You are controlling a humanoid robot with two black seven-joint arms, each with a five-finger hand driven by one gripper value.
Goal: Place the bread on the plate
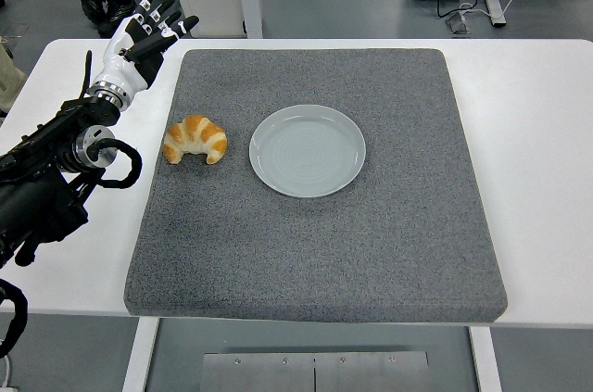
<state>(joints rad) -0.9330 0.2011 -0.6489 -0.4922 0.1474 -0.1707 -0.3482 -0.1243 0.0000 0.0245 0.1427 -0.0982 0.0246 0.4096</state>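
Bright, even light from overhead fills the scene, with the white table [537, 179] close to washed out. Shadows are soft and short: a faint one under the bread [195, 140] and along the grey mat's [315, 244] near edge. The plate [307, 150] shows a mild sheen, no hard glare. Focus is sharp throughout, with slight bending of straight lines at the edges
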